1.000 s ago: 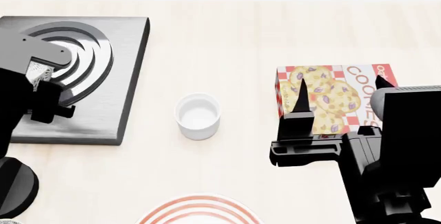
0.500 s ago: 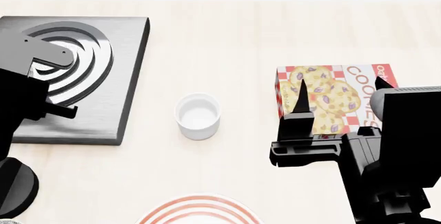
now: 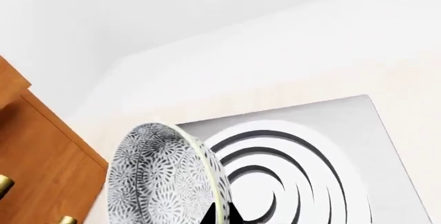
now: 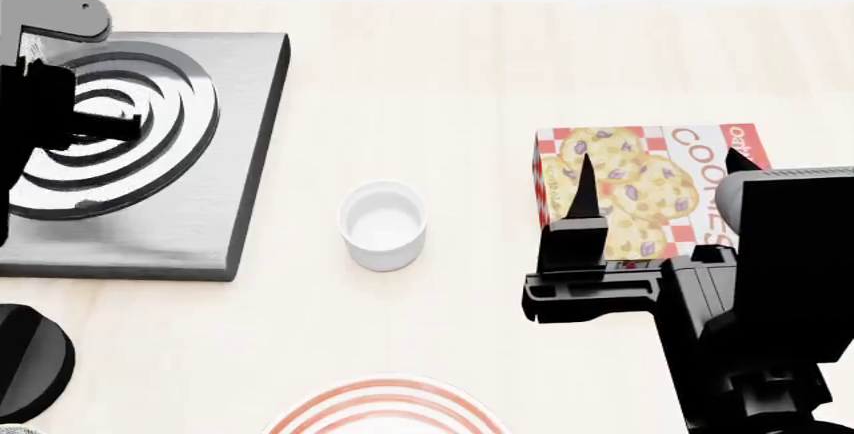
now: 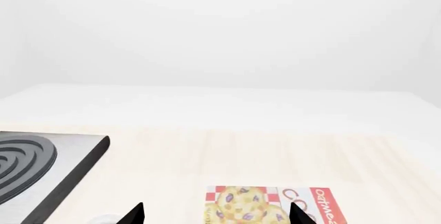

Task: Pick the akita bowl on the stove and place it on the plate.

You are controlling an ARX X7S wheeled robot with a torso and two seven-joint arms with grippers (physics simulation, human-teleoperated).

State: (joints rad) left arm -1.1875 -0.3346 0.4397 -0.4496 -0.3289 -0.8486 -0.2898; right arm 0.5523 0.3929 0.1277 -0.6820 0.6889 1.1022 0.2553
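The akita bowl (image 3: 158,177), speckled grey and white, hangs tipped on its side above the stove (image 3: 331,146). My left gripper (image 3: 219,218) is shut on its rim, one tip on each side of the wall. In the head view my left arm (image 4: 34,104) sits over the stove's (image 4: 200,194) ring burner and hides the bowl. Only the far edge of the plate (image 4: 387,402), white with red rings, shows at the bottom of the head view. My right gripper (image 4: 661,172) stands open and empty over the cookie box, far from the bowl.
A small white cup (image 4: 383,224) stands between stove and plate. A cookie box (image 4: 641,189) lies at the right, under the right gripper (image 5: 216,213). A round black knob (image 4: 27,359) sits at the lower left. A wooden cabinet (image 3: 34,157) shows beside the stove.
My left arm has moved from the stove's near left side toward its far left, carrying the bowl up off the burner. The right arm has stayed still.
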